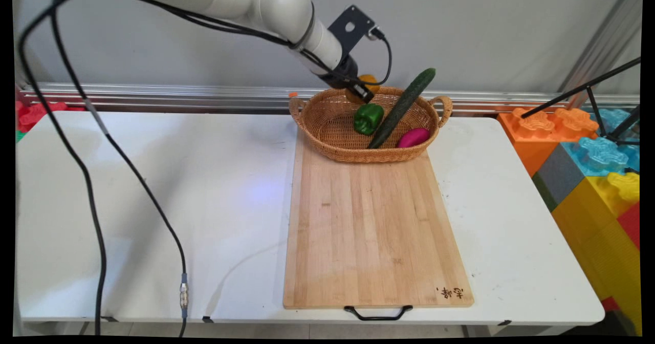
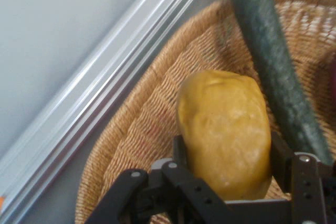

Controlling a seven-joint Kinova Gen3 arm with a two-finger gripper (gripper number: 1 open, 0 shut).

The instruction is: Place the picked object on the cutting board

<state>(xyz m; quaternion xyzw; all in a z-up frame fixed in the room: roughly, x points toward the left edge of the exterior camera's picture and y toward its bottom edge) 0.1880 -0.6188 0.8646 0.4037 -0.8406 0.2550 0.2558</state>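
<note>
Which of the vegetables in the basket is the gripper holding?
The yellow potato: the gripper is shut on it at the basket's far rim. The green pepper, cucumber and pink piece lie untouched.

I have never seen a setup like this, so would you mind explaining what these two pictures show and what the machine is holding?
The machine is a white robot arm ending in a black two-finger gripper. The wide picture comes from a fixed camera looking down across a white table. The close-up comes from a camera on the arm's hand, looking along its fingers.

On the table lies a long pale wooden cutting board. At its far end sits an oval woven wicker basket. In the basket are a green bell pepper, a long dark green cucumber leaning over the rim, and a magenta oval vegetable.

The gripper is shut on a yellow-brown potato, at the basket's far side.
</note>
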